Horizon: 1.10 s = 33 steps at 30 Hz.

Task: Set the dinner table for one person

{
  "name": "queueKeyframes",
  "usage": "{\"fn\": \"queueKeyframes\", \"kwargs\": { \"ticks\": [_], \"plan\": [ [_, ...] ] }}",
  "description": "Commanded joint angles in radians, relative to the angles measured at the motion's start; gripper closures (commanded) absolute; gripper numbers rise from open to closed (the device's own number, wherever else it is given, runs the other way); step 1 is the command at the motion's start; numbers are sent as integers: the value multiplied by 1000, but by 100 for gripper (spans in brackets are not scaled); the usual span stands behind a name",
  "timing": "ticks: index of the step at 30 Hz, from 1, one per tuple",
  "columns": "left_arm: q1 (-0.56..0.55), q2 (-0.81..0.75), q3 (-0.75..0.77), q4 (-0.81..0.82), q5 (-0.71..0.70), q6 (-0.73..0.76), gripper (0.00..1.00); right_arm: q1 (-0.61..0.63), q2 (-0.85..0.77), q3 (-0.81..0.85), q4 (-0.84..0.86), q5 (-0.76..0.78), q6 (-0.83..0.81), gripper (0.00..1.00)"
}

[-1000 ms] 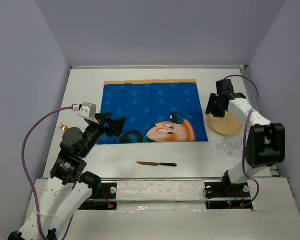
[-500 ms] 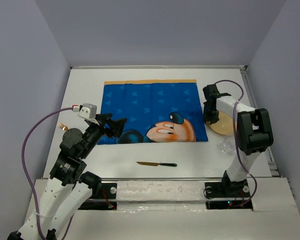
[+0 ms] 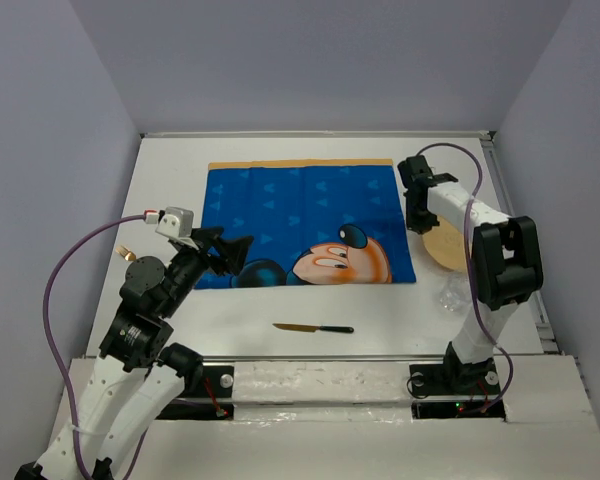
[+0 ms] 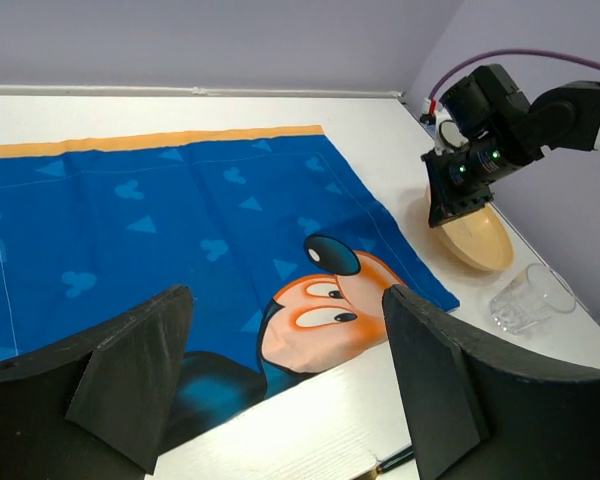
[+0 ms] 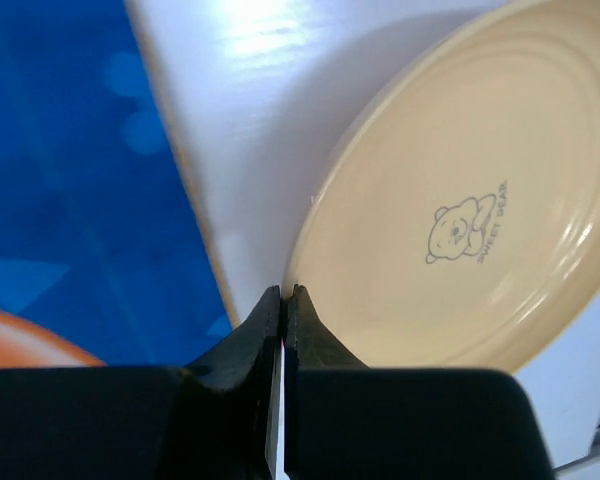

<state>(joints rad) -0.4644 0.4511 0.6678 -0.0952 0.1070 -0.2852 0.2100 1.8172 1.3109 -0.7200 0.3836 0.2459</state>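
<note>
Right pincer (image 5: 283,292) clenched, tips at the plate (image 5: 450,230) rim, couldn't tell if it pinched it. Left pincer (image 4: 287,297) released, hovered over placemat (image 4: 180,220). Table (image 3: 280,300) lay at 12 o'clock from the bases; plate at placemat's 3 o'clock, knife (image 3: 313,328) at 6

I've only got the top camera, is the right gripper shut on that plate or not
Observer: The wrist view shows the right gripper shut, tips at the plate rim. I can't tell whether they pinch it.
Operator: Anything printed on it?
Observer: A small bear drawing near the middle.
Operator: Is the left gripper holding anything?
Observer: No, the left gripper is open, with nothing between its fingers.
</note>
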Motion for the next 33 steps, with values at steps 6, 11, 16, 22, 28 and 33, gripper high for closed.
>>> {"fn": "queueKeyframes", "kwargs": {
  "ticks": [6, 11, 16, 22, 28, 33],
  "plan": [
    [7, -35, 41, 9, -127, 37, 12, 382, 28, 425, -79, 60, -103, 100],
    [21, -164, 26, 11, -343, 21, 8, 613, 249, 724, -111, -5, -120, 100],
    [21, -183, 23, 12, -380, 17, 1, 701, 489, 1014, -174, -66, -157, 100],
    [24, -177, 23, 12, -365, 18, 1, 712, 599, 1104, -199, -81, -192, 100],
    [24, -169, 19, 17, -351, 20, 1, 712, 622, 1048, -199, -66, -201, 100],
    [24, -167, 18, 18, -343, 18, 1, 712, 642, 1045, -190, -80, -206, 100]
  ]
}}
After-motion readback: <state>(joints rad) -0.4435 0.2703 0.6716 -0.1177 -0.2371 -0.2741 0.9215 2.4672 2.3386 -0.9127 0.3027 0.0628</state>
